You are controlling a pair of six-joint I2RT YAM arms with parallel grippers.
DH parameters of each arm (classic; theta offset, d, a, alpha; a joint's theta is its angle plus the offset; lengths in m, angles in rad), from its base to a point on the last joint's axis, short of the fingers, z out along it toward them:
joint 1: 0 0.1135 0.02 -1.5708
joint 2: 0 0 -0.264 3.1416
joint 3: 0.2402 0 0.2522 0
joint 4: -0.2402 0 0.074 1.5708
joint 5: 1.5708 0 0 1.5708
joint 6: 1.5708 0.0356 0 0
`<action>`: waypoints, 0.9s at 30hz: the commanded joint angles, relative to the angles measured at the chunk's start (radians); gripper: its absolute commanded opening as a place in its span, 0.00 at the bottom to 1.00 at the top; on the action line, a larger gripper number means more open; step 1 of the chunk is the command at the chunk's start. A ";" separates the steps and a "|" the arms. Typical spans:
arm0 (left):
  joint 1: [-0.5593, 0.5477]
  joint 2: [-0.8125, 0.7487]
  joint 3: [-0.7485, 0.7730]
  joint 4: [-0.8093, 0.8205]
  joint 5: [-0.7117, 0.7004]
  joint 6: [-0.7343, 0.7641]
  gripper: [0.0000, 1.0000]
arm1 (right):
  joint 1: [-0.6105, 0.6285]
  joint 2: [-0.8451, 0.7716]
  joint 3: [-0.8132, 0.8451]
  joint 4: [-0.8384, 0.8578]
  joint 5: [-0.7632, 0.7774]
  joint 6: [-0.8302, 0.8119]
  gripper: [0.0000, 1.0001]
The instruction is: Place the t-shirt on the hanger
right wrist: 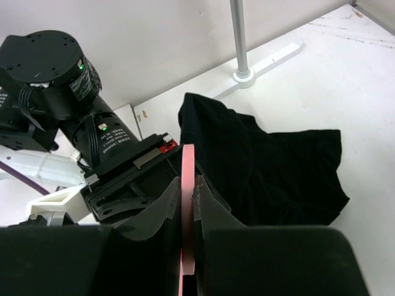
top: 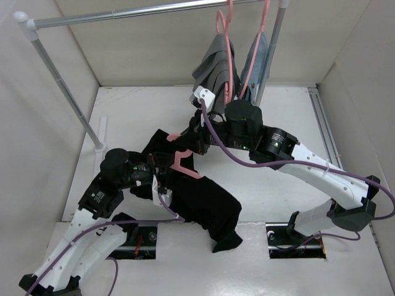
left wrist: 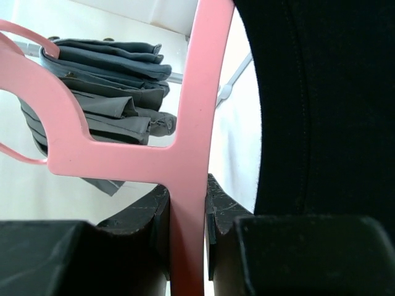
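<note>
The black t-shirt lies crumpled on the table between the arms, one end toward the near edge. The pink hanger is held just above its upper part. My left gripper is shut on a bar of the hanger, with the t-shirt close on its right. My right gripper is shut on the hanger from the far side. In the right wrist view the hanger stands edge-on between its fingers, with the t-shirt spread beyond.
A metal rail crosses the back, carrying two pink hangers with a grey garment and a blue-grey garment. Its slanted post stands at the left. The left arm's wrist is close to the right gripper.
</note>
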 commanded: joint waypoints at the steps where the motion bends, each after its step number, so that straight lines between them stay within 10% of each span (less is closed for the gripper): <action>1: -0.006 -0.031 -0.002 0.117 0.023 -0.073 0.00 | -0.007 -0.017 -0.033 0.079 -0.013 0.018 0.00; 12: -0.006 -0.042 -0.020 0.140 0.001 -0.091 0.12 | -0.007 -0.086 -0.102 0.151 0.041 0.027 0.00; 21: -0.006 -0.071 -0.006 0.213 -0.055 -0.353 0.96 | -0.007 -0.158 -0.232 0.225 0.220 0.124 0.00; 27: -0.006 -0.131 0.026 0.330 -0.320 -0.887 1.00 | 0.014 -0.112 -0.223 0.285 0.484 0.185 0.00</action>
